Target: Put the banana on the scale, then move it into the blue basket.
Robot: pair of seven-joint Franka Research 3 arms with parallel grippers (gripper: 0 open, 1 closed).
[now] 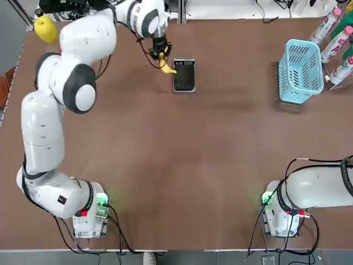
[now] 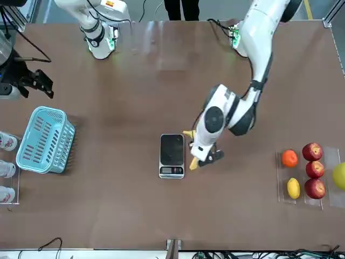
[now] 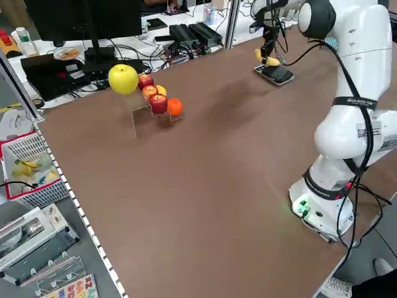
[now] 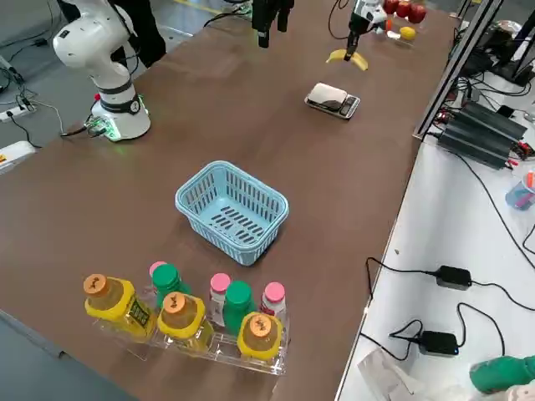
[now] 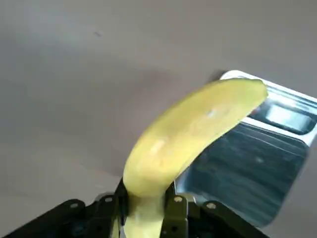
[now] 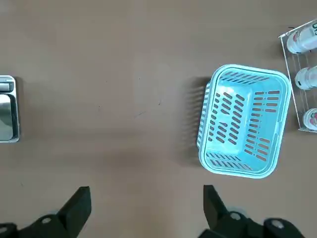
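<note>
My left gripper (image 5: 146, 210) clamps smooth curved banana (image 5: 190, 134) beside flat glossy scale (image 1: 184, 74); right gripper (image 6: 146, 208) wide; lattice blue basket (image 1: 300, 70) well apart.

Overhead, front, both sides share scale (image 1: 183, 74); wrist cams close.

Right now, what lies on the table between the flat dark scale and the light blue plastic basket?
Nothing: in the top view, bare brown table separates the scale and the basket.

Fruit rack (image 2: 310, 174) near one table end: red apples (image 2: 313, 170), orange (image 2: 290, 158), lemon (image 2: 293, 188). Bottle rack (image 4: 188, 322) at the opposite end.
</note>
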